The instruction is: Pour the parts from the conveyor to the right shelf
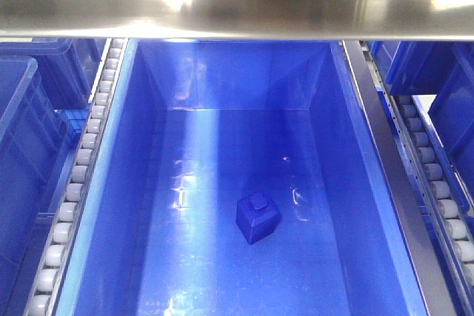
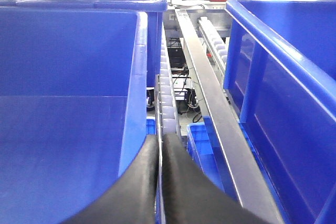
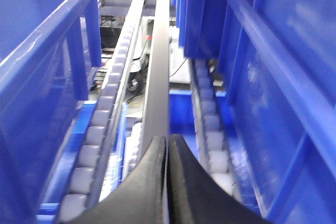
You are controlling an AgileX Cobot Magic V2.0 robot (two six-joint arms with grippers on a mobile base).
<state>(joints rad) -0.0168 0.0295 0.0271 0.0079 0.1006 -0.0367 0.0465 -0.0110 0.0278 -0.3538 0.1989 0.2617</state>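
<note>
Two pincers: left pincer [image 2: 160, 182] and right pincer [image 3: 168, 182] each had black fingers pressed together with nothing between them, low in their wrist views.
Left pincer position: over a roller track [image 2: 167, 98], just beside a blue bin's wall [image 2: 137, 93].
Right pincer position: above a steel rail [image 3: 156, 87] between two roller rows.
Part: one blue block [image 1: 257, 218] sat knob-up on the floor of the middle bin [image 1: 337, 146], near its centre.
Shelf: steel rack [image 1: 237, 5] with white rollers [image 1: 81, 168] flanking the bin.
Farther: neighbouring blue bins [image 1: 22, 153] on both sides.
</note>
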